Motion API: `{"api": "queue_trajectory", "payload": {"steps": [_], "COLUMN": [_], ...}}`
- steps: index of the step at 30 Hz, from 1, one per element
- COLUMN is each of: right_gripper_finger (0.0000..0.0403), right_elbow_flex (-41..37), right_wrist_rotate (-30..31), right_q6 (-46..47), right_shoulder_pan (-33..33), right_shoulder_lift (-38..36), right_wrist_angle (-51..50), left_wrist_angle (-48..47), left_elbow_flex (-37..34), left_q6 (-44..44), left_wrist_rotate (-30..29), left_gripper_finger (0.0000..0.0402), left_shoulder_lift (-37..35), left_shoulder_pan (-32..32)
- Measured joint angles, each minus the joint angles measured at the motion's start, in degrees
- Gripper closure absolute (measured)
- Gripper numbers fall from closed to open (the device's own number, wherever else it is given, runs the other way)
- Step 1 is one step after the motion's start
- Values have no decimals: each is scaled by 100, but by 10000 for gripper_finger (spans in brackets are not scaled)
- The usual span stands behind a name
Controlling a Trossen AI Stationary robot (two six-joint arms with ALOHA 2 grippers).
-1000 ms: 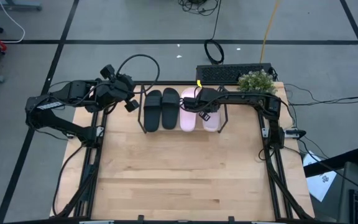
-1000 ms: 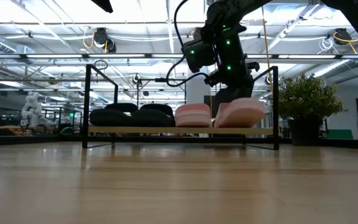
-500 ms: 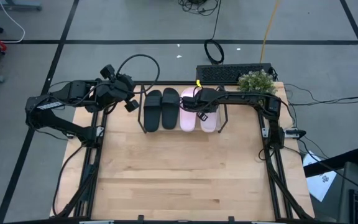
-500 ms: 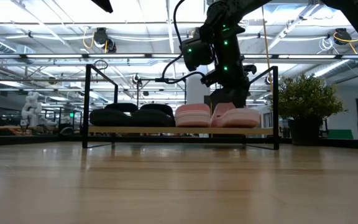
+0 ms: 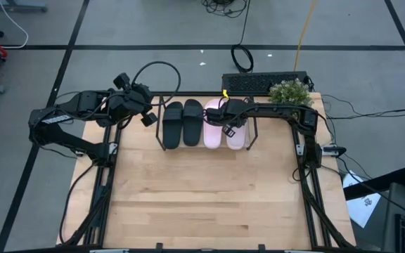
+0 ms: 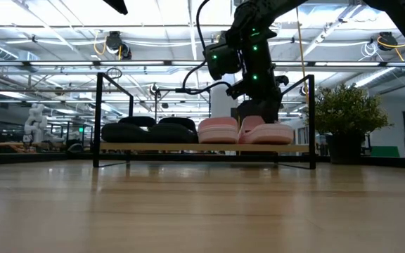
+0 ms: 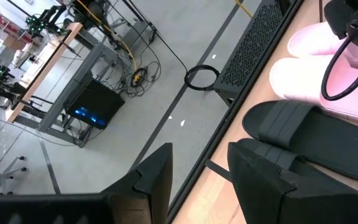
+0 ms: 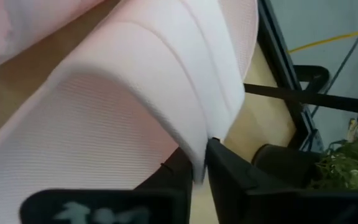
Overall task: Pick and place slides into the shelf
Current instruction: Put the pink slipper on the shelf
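The right gripper (image 5: 231, 125) sat low over the shelf (image 6: 188, 147), its two dark fingers (image 8: 229, 171) pinching the edge of the wide strap of a pale pink slide (image 5: 237, 133), narrow, with only the strap's thickness between them. That slide lay directly under it, flat on the light board. Just beside it, toward the other arm, lay the second pink slide (image 5: 213, 132), and beyond that the two black slides (image 5: 182, 124), side by side in one row.

Off past the far end of the shelf from the working gripper, the left gripper (image 7: 197, 180) hovered just beside the rack's end, fingers about half apart, with nothing between them.

To my eye the job was nearly finished: all four slides rested on the board, none on the tabletop (image 5: 209, 190). What remained, I judged, was for the right gripper to let go of the strap and lift clear.

The pink slides looked soft, with a ribbed strap and rounded toes; the black ones were matte, with the same broad strap.
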Motion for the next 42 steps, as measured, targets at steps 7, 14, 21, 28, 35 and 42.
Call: {"api": "queue_trajectory", "payload": {"steps": [7, 14, 21, 28, 35, 42], "right_gripper_finger": [332, 295, 258, 232, 224, 224], "right_elbow_flex": [0, 0, 0, 2, 7, 7], "right_wrist_rotate": [-133, -156, -166, -173, -305, -476], "right_q6": [-7, 7, 9, -11, -274, -280], "right_shoulder_pan": [2, 2, 2, 2, 9, 11], "right_shoulder_lift": [0, 0, 0, 0, -11, -338], "right_wrist_angle": [38, 36, 14, 8, -23, 82], "left_wrist_angle": [0, 0, 0, 0, 0, 0], "left_elbow_flex": [0, 0, 0, 0, 0, 0], "left_q6": [0, -1, 0, -2, -2, -26], "left_wrist_rotate": [0, 3, 3, 3, 3, 0], "left_gripper_finger": [243, 243, 243, 243, 243, 243], "left_shoulder_lift": [-2, 0, 0, 0, 0, -1], "left_shoulder_pan": [0, 0, 2, 1, 2, 1]}}
